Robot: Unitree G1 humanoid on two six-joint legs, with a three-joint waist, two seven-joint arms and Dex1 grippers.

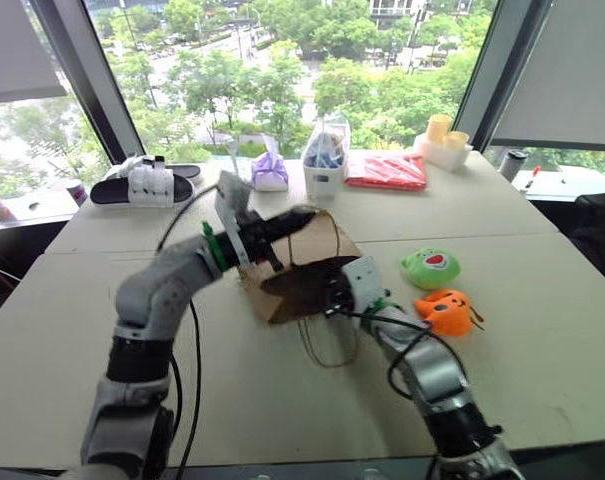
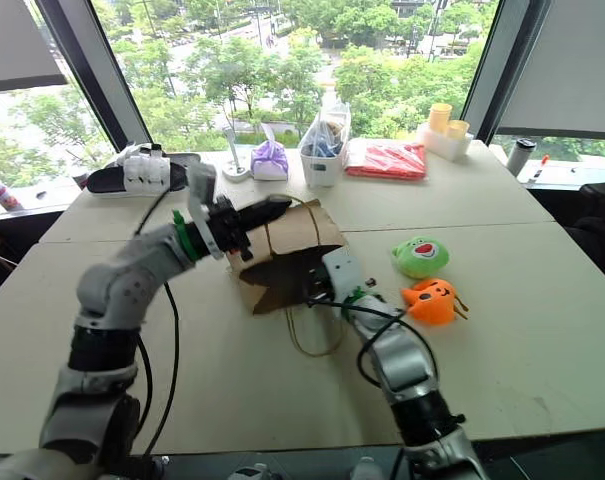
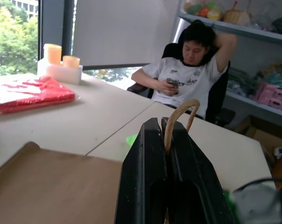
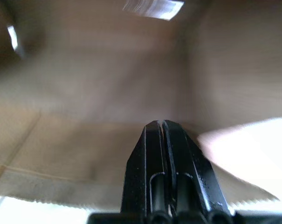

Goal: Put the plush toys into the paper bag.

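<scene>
The brown paper bag (image 1: 304, 262) lies on its side mid-table with its dark mouth facing me. My left gripper (image 3: 160, 122) reaches over the bag from the left and is shut on one beige cord handle (image 3: 179, 114), holding it up. My right gripper (image 4: 161, 123) is shut and pushed into the bag's mouth, with brown paper walls all around it and nothing visible between its fingers. The green plush toy (image 1: 430, 268) and the orange plush toy (image 1: 445, 311) sit on the table just right of the bag, both clear of the grippers.
The bag's other cord handle (image 1: 327, 345) trails on the table in front of the mouth. Along the far edge stand black-and-white slippers (image 1: 147, 185), a small purple bag (image 1: 270, 172), a clear plastic bag (image 1: 325, 155), a red packet (image 1: 387, 171) and yellow cups (image 1: 442, 135). A person (image 3: 187, 77) sits beyond the table's right side.
</scene>
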